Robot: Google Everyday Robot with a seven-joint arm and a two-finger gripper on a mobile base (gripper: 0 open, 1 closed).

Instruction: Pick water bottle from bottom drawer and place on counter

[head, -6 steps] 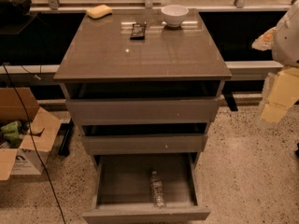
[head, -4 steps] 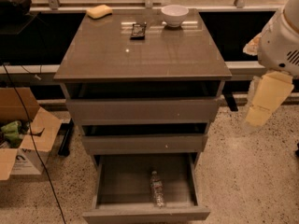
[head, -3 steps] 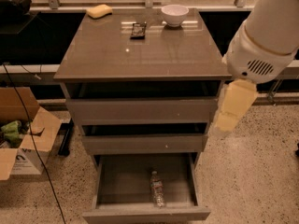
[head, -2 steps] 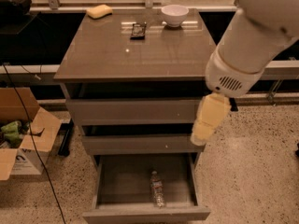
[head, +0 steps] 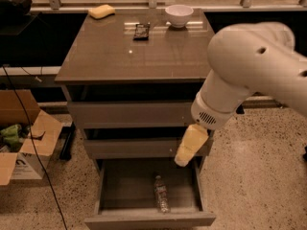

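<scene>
– So, which step?
– Approach: the cream gripper (head: 191, 145) hangs above the open grey-brown bottom drawer (head: 148, 219); its grip I cannot tell.
– Next?
– Probably descend onto the small clear plastic water bottle (head: 161, 194) lying inside.

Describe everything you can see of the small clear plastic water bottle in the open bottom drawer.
The small clear plastic water bottle lies on its side on the floor of the open grey-brown bottom drawer, right of centre, running front to back, a dark band around its middle. Only the drawer floor touches it. The cream gripper hangs above, apart.
</scene>
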